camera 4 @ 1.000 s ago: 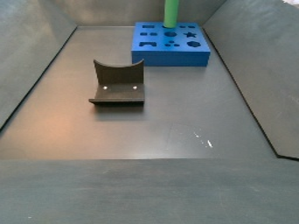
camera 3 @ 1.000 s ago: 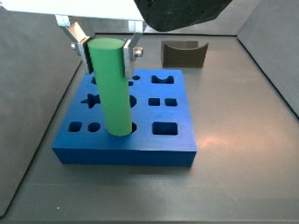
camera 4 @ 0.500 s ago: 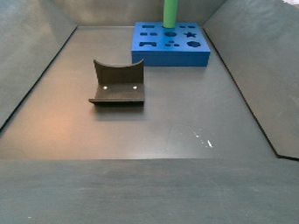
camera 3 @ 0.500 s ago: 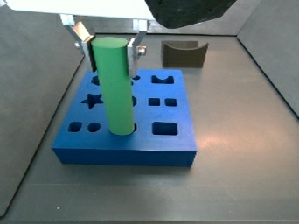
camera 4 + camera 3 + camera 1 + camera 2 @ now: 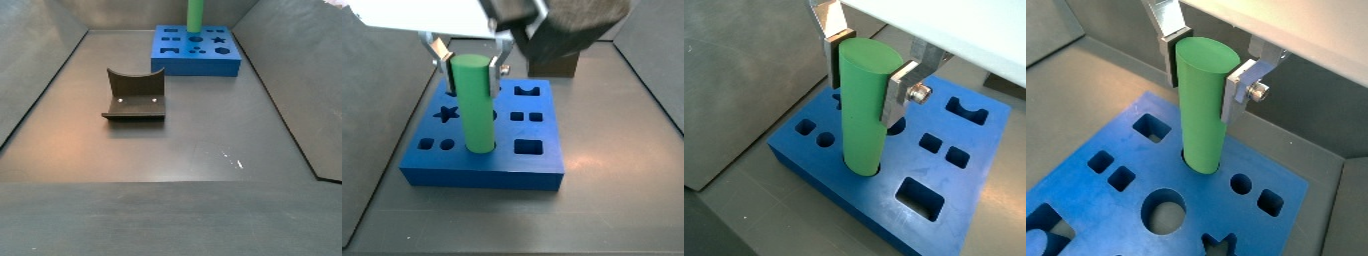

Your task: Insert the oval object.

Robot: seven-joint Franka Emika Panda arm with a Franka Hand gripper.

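Note:
The oval object (image 5: 865, 115) is a smooth bright green peg. It stands upright with its lower end in a hole of the blue block (image 5: 818, 168) and shows in both wrist views (image 5: 1207, 110). My gripper (image 5: 865, 80) is shut on the peg's upper end, one silver finger on each side (image 5: 1203, 80). In a side view the gripper (image 5: 473, 85) holds the peg (image 5: 470, 110) over the block's (image 5: 489, 178) near left part. In a side view only the peg (image 5: 195, 12) and the block (image 5: 194, 67) show at the far end.
The block has several other cut-out holes, among them a star (image 5: 446, 114) and a square (image 5: 533, 148). The dark fixture (image 5: 134, 98) stands mid-floor, apart from the block. Grey walls enclose the floor (image 5: 174, 160).
The gripper and the green peg have moved down together. The peg sits lower in its hole, with less of it showing above the block.

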